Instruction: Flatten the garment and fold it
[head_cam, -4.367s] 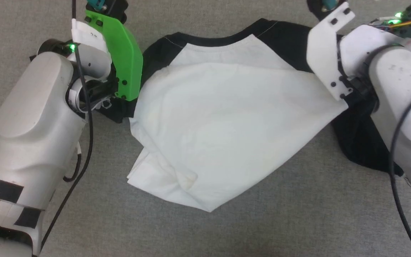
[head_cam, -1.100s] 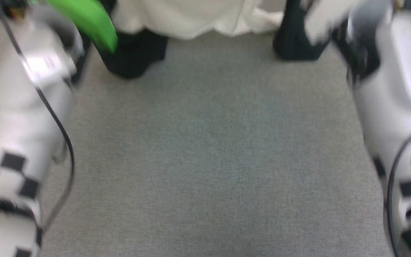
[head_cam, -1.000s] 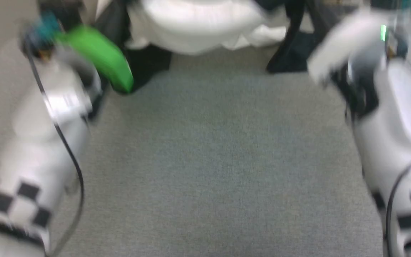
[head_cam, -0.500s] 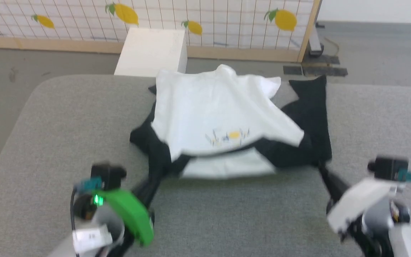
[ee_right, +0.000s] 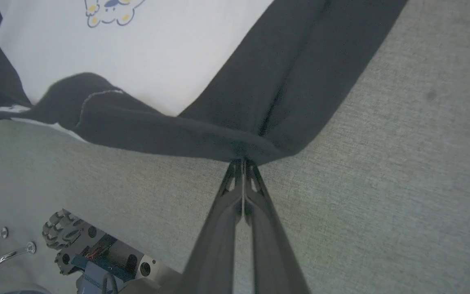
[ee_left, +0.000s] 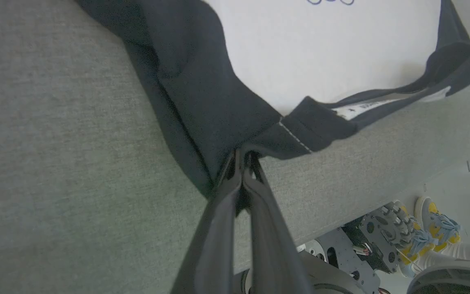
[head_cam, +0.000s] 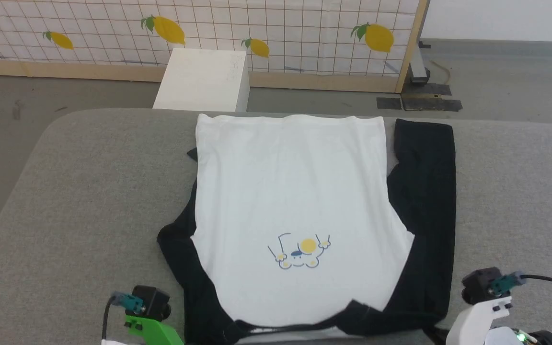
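We see a shirt with a white body, black sleeves and a black neckband stitched in white. Its print is yellow and blue. The table is plain grey fabric. The screen has a thin grid on white, yellow lemons with green leaves, and a pale wood frame. The box is white. Our left gripper is dark with a green mount; our right gripper, dark too, has a white mount.
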You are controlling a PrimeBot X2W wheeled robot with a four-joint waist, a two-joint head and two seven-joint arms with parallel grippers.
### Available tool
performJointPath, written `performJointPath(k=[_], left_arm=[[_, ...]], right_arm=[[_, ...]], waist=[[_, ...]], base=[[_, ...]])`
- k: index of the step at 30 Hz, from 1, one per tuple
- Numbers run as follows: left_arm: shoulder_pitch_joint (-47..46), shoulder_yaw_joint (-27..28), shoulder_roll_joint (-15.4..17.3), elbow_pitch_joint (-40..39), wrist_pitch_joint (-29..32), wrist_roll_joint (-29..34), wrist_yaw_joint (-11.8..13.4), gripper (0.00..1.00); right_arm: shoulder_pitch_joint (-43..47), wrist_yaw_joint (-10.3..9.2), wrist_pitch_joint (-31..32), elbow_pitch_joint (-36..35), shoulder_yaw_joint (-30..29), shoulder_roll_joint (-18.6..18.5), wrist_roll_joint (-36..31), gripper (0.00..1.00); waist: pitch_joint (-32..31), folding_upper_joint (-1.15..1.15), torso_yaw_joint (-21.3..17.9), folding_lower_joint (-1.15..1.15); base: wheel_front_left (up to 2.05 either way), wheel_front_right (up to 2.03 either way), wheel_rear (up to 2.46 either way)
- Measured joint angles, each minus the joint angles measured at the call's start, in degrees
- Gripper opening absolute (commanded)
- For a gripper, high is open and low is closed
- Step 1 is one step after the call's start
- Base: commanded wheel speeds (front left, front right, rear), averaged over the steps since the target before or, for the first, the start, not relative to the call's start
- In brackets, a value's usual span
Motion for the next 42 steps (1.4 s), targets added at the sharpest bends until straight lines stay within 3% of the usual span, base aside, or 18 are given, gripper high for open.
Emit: performJointPath(k=[4,12,13,14,15,16,17,25,31,36,42], left_arm=[[0.4,-0.4,0.3,-0.8,1.6,-0.8,1.5,0.0],[0.4,-0.5,-1.0,2.9,1.2,-1.1,1.4,0.0],[0.3,-0.4,-1.4,3.3,1.2,-1.3,1.4,0.21],[0.3,-0.3,-1.8,3.6,1.2,-1.5,1.4,0.74],[0.3,-0.2,-2.0,3.8,1.2,-1.6,1.4,0.91],[0.3,-0.1,-2.2,4.0,1.2,-1.7,1.4,1.0],[0.3,0.0,-2.2,4.0,1.2,-1.8,1.4,1.0],[0.5,3.9,-0.5,-1.1,1.4,-6.0,3.0,1.0],[1.3,9.7,3.2,-7.9,-0.8,-8.5,5.7,1.0],[1.3,16.8,4.8,-9.2,-12.2,-5.0,6.5,1.0],[0.6,20.9,4.9,-6.3,-27.6,4.0,6.3,1.0]], right_arm=[[0.4,0.0,4.6,-1.5,1.5,-0.9,-1.4,0.0],[-0.9,0.0,5.9,2.0,5.9,-1.0,-3.6,0.0],[-1.3,0.0,5.5,2.6,6.0,-0.9,-3.7,0.0],[-1.7,0.0,4.9,3.2,5.9,-0.7,-4.1,0.0],[-2.0,0.0,4.9,3.7,6.0,-0.7,-4.4,0.0],[-2.3,0.0,4.6,4.1,6.2,-0.7,-4.7,0.47],[-2.5,0.0,4.0,4.2,6.0,-0.6,-4.6,1.0],[-2.7,0.0,4.4,-0.1,1.5,-0.5,-1.1,1.0],[-3.2,0.0,6.0,-6.0,-8.0,-0.1,1.5,1.0],[-8.7,-0.01,4.4,-8.5,-15.5,1.3,-0.2,1.0],[-19.6,-0.01,-0.8,-5.0,-20.5,2.9,-6.2,1.0]], waist=[[0.5,0.0,0.0,0.0],[1.9,0.0,0.1,0.0],[2.0,0.0,0.1,0.0],[2.0,0.0,0.2,0.0],[2.0,0.0,0.2,0.0],[2.0,0.0,0.2,0.0],[1.9,0.0,0.2,0.0],[0.1,0.0,-0.1,0.0],[-0.6,0.0,-0.6,0.0],[0.3,0.0,-0.7,0.0],[3.2,0.0,-0.8,0.0]], base=[[0.0,0.0,0.0],[0.0,0.0,0.0],[0.0,0.0,0.0],[0.0,0.0,0.0],[0.0,0.0,0.0],[0.0,0.0,0.0],[0.0,0.0,0.0],[0.0,0.0,0.0],[0.0,0.0,0.0],[0.0,0.0,0.0],[0.0,0.0,0.0]])
